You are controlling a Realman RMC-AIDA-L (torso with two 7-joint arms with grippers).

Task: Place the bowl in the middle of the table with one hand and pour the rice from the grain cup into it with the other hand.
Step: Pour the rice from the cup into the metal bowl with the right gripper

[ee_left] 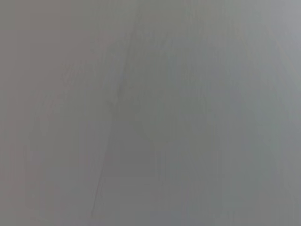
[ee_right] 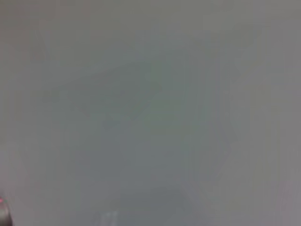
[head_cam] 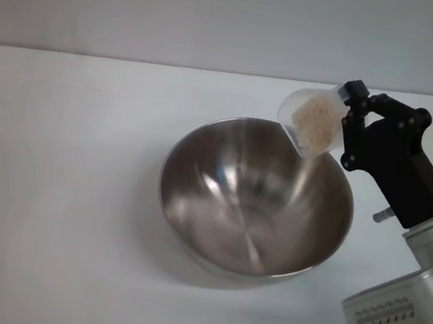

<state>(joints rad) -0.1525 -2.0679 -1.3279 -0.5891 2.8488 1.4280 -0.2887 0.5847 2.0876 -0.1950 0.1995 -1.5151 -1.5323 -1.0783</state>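
Already the bowl point(head_cam: 255, 200) sits about mid-surface point(head_cam: 59, 188), so the pouring step is in hand. Only the right pincer point(head_cam: 351, 108) shows, closed on the grain cup point(head_cam: 313, 121), which hangs tipped over the bowl's far right rim with the rice point(head_cam: 315, 121) heaped toward its mouth; no grains seem to lie in the bowl yet. Next, I judge, comes more tilt, keeping the mouth inside the rim. The left arm is out of sight.
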